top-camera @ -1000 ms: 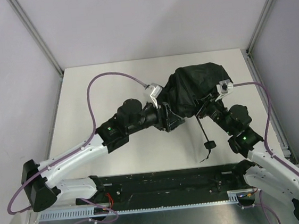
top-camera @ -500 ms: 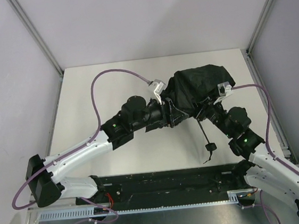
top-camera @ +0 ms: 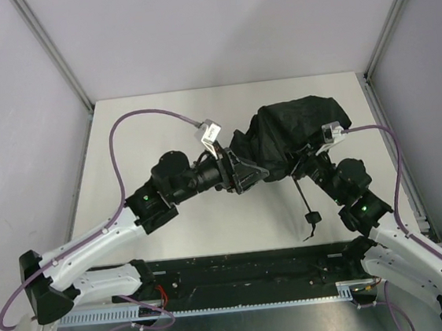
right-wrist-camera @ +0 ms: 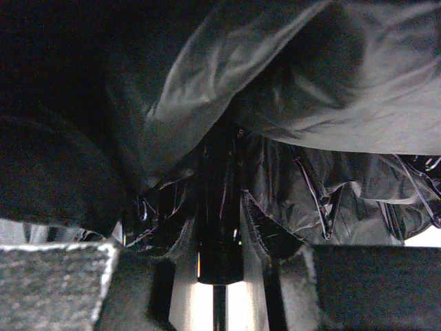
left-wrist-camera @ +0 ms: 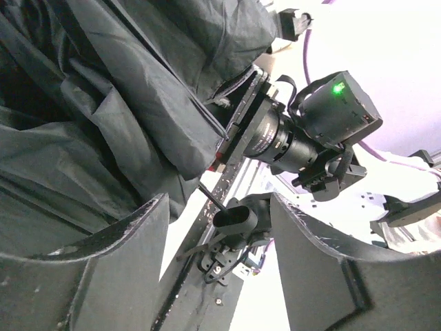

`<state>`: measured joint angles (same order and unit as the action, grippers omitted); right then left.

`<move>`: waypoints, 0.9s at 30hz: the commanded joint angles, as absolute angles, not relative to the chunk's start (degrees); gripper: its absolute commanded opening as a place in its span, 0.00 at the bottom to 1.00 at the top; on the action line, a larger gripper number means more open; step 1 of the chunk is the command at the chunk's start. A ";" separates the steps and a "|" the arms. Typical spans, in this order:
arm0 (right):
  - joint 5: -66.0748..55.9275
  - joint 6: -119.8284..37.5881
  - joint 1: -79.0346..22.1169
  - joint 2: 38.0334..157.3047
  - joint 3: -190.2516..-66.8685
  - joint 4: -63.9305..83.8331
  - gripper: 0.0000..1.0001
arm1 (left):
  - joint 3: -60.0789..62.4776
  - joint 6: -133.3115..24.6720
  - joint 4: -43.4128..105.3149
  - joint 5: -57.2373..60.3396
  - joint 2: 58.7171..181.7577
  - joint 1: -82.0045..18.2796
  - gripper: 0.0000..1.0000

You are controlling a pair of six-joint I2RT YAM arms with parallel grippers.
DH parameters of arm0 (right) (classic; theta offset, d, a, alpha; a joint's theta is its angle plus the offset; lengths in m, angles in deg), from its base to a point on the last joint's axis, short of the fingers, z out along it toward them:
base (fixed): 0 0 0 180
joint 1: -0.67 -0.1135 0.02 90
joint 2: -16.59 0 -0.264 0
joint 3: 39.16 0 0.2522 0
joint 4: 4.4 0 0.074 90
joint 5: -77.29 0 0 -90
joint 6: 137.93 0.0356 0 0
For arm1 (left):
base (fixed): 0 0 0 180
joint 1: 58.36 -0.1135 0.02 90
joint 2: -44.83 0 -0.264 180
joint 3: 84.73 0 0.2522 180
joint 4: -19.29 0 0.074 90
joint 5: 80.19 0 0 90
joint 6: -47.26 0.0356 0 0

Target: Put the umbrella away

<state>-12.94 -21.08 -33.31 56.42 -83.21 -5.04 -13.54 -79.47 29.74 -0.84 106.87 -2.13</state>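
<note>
From overhead you cannot see the fingertips of the right gripper (top-camera: 296, 161): the compact black fabric umbrella (top-camera: 296, 126) drapes over them. Its thin wrist strap (top-camera: 307, 231) below the small black knob handle (top-camera: 312, 217) shows as a short dark line. In your left wrist view, the canopy (left-wrist-camera: 103, 103) runs off the top and left edges.

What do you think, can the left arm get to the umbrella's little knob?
Probably yes. The left tool is open, and its own camera sees the knob between its fingers, nothing blocking. The right tool sits close, so it may be tight.
</note>
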 commanded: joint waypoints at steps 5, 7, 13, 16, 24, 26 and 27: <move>-14.23 -21.72 -34.32 54.96 -86.83 -10.65 0.00 | -11.59 -80.77 28.13 -3.51 113.11 -2.18 0.74; -14.48 -21.89 -34.36 54.64 -86.91 -10.32 0.00 | -11.63 -81.08 27.67 -4.99 113.67 -2.44 0.73; -14.49 -21.88 -34.43 54.18 -87.02 -9.90 0.00 | -13.42 -80.89 26.85 -3.80 112.95 -2.55 0.64; -14.42 -21.51 -34.95 54.28 -87.03 -10.49 0.00 | -12.36 -80.30 26.86 -2.24 113.95 -2.53 0.53; -14.77 -19.82 -34.68 53.42 -87.56 -10.32 0.00 | -9.59 -79.00 29.10 -5.20 115.50 -4.97 0.02; -14.39 -19.90 -33.70 53.28 -87.69 -9.60 0.00 | -10.21 -77.84 29.12 -7.85 113.25 -5.97 0.00; -14.04 -20.21 -32.82 53.31 -87.71 -9.13 0.00 | -10.53 -76.46 29.11 -9.39 111.56 -6.37 0.00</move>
<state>-13.84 -20.60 -34.71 55.00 -83.58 -4.58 -12.34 -79.86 29.79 -4.38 115.94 -4.58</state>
